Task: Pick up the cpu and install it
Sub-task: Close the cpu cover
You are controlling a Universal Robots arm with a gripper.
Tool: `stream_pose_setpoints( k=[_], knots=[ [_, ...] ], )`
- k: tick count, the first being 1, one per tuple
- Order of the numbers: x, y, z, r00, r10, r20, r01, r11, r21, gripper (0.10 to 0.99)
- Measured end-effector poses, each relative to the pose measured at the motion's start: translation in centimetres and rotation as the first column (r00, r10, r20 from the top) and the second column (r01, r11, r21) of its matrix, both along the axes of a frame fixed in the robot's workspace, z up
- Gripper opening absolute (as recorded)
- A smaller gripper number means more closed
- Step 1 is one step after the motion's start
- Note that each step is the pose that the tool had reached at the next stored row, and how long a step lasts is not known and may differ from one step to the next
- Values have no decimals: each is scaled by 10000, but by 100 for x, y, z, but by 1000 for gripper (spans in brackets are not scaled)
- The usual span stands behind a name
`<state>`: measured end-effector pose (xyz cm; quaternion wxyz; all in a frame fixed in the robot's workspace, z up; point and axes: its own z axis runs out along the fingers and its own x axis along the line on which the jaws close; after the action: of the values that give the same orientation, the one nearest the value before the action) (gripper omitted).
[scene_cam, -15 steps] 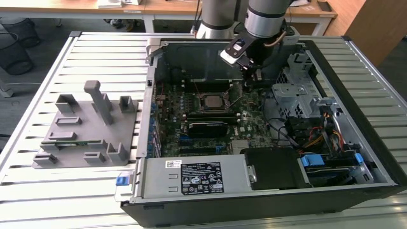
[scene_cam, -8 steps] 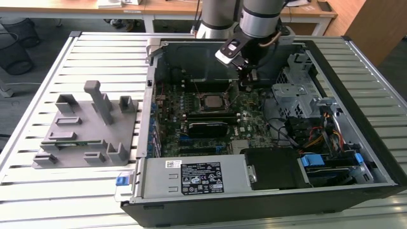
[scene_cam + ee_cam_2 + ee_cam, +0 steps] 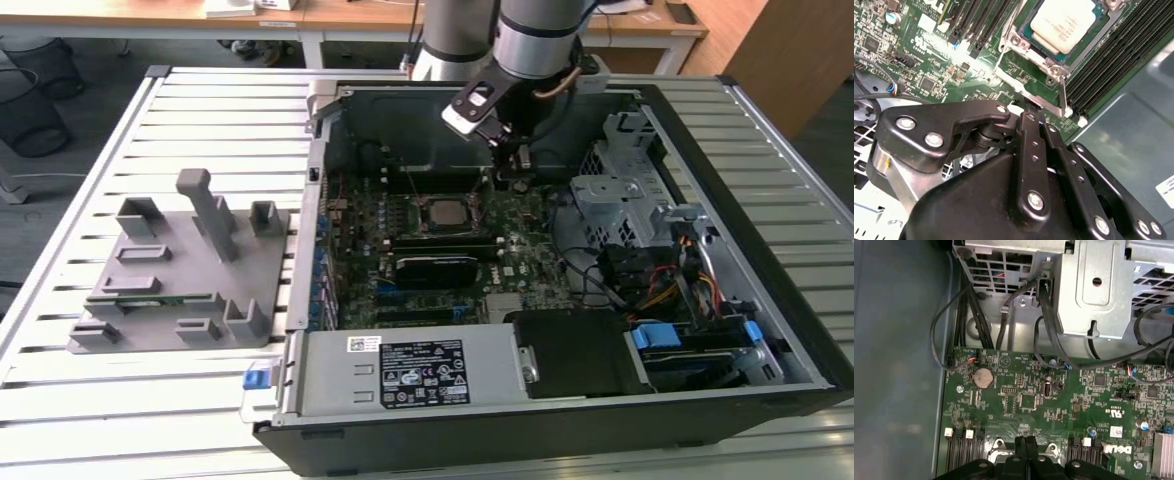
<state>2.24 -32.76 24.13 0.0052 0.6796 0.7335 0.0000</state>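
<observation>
We see a white slatted metal table [image 3: 200, 110] carrying an open black computer case [image 3: 534, 440] with a green motherboard [image 3: 534, 215] inside. The cpu [image 3: 441, 212], a small square chip with a silver metal top, lies near the middle of the motherboard. The black gripper [image 3: 513, 172] hangs over the motherboard, just beside the cpu.

In the second wrist view the cpu [image 3: 1066, 25] sits flat inside a metal socket frame [image 3: 1054, 70] on the motherboard. The gripper [image 3: 1029, 109] has its fingers pressed together and holds nothing.

In the first wrist view the joined tips of the gripper [image 3: 1026, 440] are close above the motherboard.

An open computer case [image 3: 787, 340] lies on the slatted surface [image 3: 147, 420], with a grey plastic fixture [image 3: 187, 275] beside it on the exterior view's left. Inside the case sit a green motherboard [image 3: 531, 228], a silver power supply [image 3: 400, 372] and a metal drive cage [image 3: 617, 192].
</observation>
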Motion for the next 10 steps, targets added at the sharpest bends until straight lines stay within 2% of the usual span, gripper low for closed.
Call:
stream_pose_setpoints(
  k=[5, 10],
  knots=[
    [-56, 0, 0, 10000, 0, 0, 0, 10000, 0, 106],
    [-64, 0, -2, 10000, 1, -1, -1, 10000, -2, 106]
  ],
)
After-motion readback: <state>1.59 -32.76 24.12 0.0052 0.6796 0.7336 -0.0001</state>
